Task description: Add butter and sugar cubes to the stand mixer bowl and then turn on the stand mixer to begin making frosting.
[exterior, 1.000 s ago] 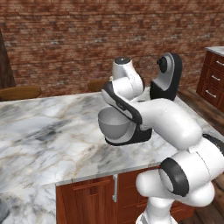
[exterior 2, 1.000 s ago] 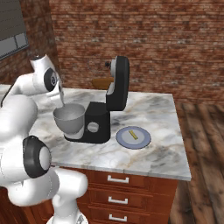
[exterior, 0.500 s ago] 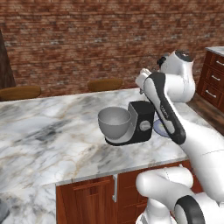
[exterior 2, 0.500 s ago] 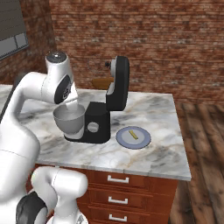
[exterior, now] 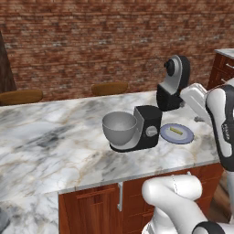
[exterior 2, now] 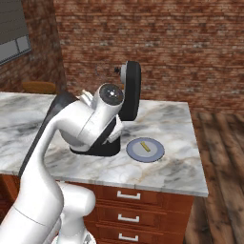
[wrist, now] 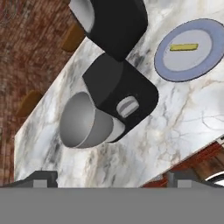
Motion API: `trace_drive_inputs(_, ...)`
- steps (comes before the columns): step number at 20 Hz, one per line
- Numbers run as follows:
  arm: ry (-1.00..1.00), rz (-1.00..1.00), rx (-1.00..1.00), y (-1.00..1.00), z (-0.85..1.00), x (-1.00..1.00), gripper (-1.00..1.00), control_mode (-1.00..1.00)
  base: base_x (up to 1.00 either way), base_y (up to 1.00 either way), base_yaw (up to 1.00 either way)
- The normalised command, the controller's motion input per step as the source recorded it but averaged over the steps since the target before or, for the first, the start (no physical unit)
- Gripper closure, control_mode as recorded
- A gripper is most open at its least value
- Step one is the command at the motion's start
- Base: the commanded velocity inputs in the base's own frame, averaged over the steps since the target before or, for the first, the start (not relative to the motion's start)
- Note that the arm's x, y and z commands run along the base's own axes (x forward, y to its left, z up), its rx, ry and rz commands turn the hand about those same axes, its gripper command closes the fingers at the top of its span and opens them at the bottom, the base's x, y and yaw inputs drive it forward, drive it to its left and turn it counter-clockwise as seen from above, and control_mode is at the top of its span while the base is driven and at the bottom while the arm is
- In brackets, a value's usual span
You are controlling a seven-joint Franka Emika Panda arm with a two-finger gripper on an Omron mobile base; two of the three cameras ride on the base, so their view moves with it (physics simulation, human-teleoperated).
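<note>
The two-finger gripper [wrist: 111,179] is hovering wide open in front of the squat black stand mixer [wrist: 120,94] – pale-yellow butter stick [wrist: 183,47] lying on the round grey-blue plate [wrist: 173,72].

Black stand mixer [exterior: 147,128] with grey bowl [exterior: 119,128], pale-yellow butter [exterior: 176,131] on grey-blue plate [exterior: 185,137], white grey-veined marble counter [exterior: 50,146], red-brown brick wall [exterior: 91,41].

Kitchen, likely home: marble counter [exterior: 55,137], stand mixer [exterior: 147,128].
</note>
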Motion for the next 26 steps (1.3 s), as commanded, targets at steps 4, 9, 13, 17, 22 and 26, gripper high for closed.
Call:
trace_drive_inputs(4,-0.11,0.23,-0.12,-0.73,-0.01,-0.3,-1.0,-1.0,0.0,0.0,0.0)
trace_drive_inputs(9,-0.06,0.22,-0.25,-0.48,-0.11,-0.14,-1.0,-1.0,0.0,0.0,0.0)
trace_drive_inputs(13,-0.05,0.21,-0.34,-0.22,-0.37,-0.05,-1.0,-1.0,0.0,0.0,0.0)
trace_drive_inputs(17,-0.04,0.15,-0.26,-0.03,-0.62,0.0,-1.0,-1.0,0.0,0.0,0.0)
trace_drive_inputs(22,-0.03,0.16,-0.01,-0.08,-0.54,0.01,-1.0,-1.0,0.0,0.0,0.0)
trace_drive_inputs(26,-0.19,0.22,0.02,-0.19,-0.33,0.11,-1.0,-1.0,0.0,0.0,0.0)
